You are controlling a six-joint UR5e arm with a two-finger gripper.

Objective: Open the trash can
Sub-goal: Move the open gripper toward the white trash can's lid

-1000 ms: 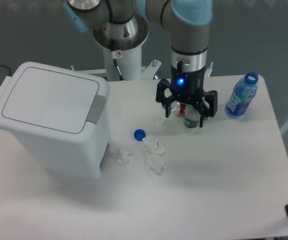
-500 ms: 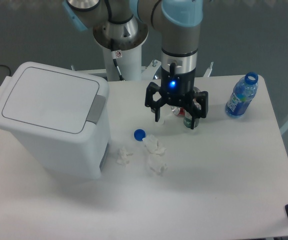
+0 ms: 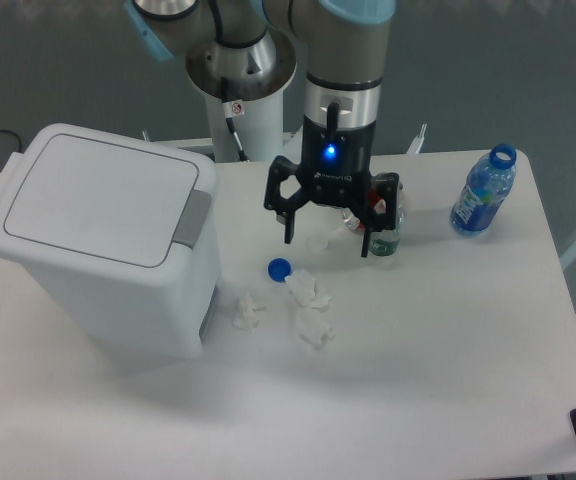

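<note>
The trash can [image 3: 103, 250] is a large white bin at the left of the table. Its flat white lid [image 3: 96, 198] is down, with a grey push tab [image 3: 193, 217] on its right edge. My gripper [image 3: 327, 240] hangs over the table's middle, well to the right of the can and apart from it. Its black fingers are spread wide and hold nothing. A blue light glows on its wrist.
A blue bottle cap [image 3: 279, 268] and several crumpled white tissues [image 3: 309, 305] lie between the can and the gripper. A small bottle stands and a red can [image 3: 350, 220] lies on its side just behind the gripper. A capped blue water bottle [image 3: 483, 192] stands at the far right.
My gripper has moved left across the table toward the trash can, still open and empty. Nothing else has moved.
</note>
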